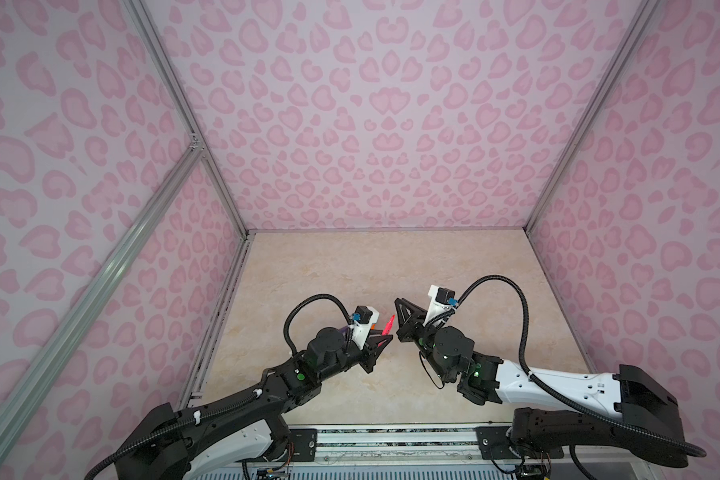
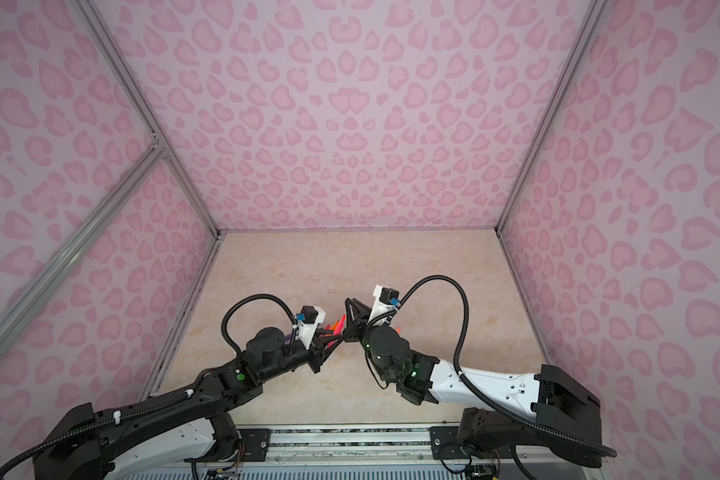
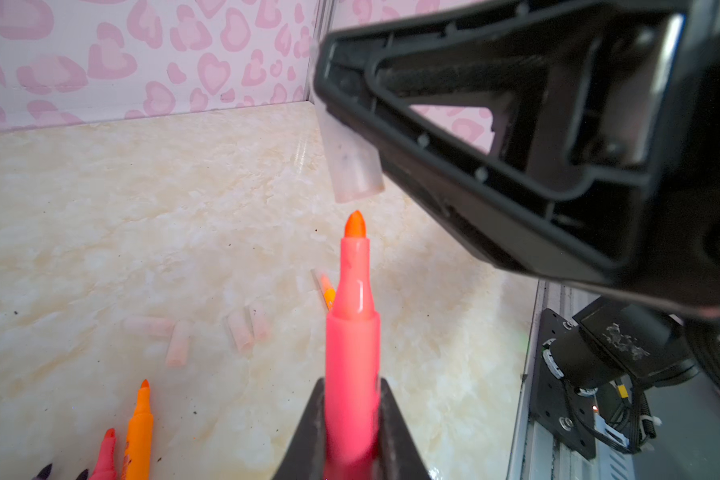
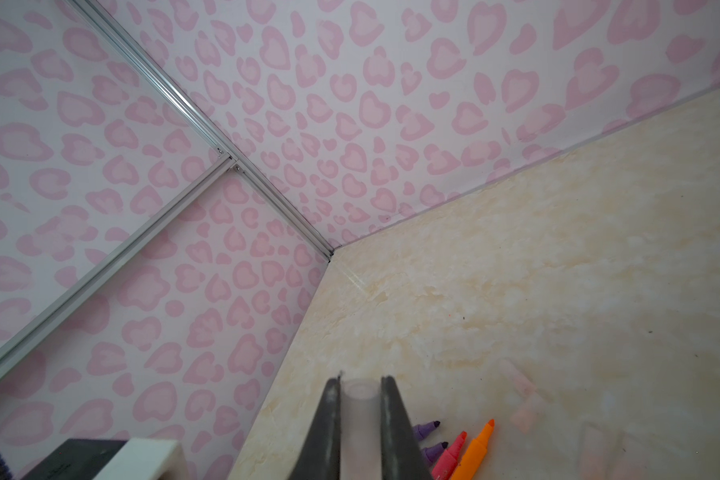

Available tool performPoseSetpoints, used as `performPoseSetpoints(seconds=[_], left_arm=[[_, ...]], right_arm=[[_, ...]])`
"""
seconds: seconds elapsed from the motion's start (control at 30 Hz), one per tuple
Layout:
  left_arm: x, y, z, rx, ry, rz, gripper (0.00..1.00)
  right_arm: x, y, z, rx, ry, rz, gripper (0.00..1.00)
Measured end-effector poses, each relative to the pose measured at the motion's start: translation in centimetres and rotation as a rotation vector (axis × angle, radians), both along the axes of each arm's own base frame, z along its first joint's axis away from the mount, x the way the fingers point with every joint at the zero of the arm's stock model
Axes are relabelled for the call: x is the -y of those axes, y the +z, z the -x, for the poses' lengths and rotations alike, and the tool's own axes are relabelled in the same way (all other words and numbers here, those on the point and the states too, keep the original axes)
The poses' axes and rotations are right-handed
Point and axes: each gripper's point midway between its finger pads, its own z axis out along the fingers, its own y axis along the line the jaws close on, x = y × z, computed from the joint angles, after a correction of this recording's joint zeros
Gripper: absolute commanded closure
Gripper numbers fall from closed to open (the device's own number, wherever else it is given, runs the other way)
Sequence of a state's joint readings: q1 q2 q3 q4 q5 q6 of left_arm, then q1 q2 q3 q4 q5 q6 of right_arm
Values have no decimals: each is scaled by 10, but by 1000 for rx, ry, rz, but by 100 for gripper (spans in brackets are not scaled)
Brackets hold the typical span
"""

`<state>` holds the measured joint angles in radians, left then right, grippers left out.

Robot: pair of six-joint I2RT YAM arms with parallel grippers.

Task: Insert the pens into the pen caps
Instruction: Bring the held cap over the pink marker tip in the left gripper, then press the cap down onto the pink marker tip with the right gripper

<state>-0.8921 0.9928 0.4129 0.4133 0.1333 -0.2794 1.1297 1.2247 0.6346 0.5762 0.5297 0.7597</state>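
Note:
My left gripper (image 3: 352,399) is shut on a pink-red pen (image 3: 352,332), whose orange-red tip points at the open mouth of a clear pen cap (image 3: 352,166) just beyond it, a small gap apart. That pen cap (image 4: 359,415) is held in my shut right gripper (image 4: 360,395). In both top views the two grippers meet above mid-table, left gripper (image 1: 384,336) and right gripper (image 1: 396,302), with the pink-red pen (image 1: 389,325) between them. Loose pens lie on the table: orange (image 4: 476,446), pink-red (image 4: 449,455), two purple (image 4: 427,428).
Several loose clear caps (image 3: 179,343) lie on the beige marbled table, and another orange pen (image 3: 327,291) lies beyond them. Pink patterned walls close in the back and both sides. An aluminium rail (image 1: 391,436) with the arm bases runs along the front edge.

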Motion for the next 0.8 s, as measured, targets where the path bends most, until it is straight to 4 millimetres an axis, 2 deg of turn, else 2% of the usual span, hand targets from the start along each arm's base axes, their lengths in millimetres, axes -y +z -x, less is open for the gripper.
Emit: performPoseSetpoints(seconds=[0.37, 0.8], left_arm=[[-4, -7, -3, -11, 25, -23, 97], [-9, -9, -6, -46, 61, -4, 97]], right_arm=[[-14, -11, 1, -21, 24, 13, 100], [-20, -20, 4, -29, 38, -5, 100]])
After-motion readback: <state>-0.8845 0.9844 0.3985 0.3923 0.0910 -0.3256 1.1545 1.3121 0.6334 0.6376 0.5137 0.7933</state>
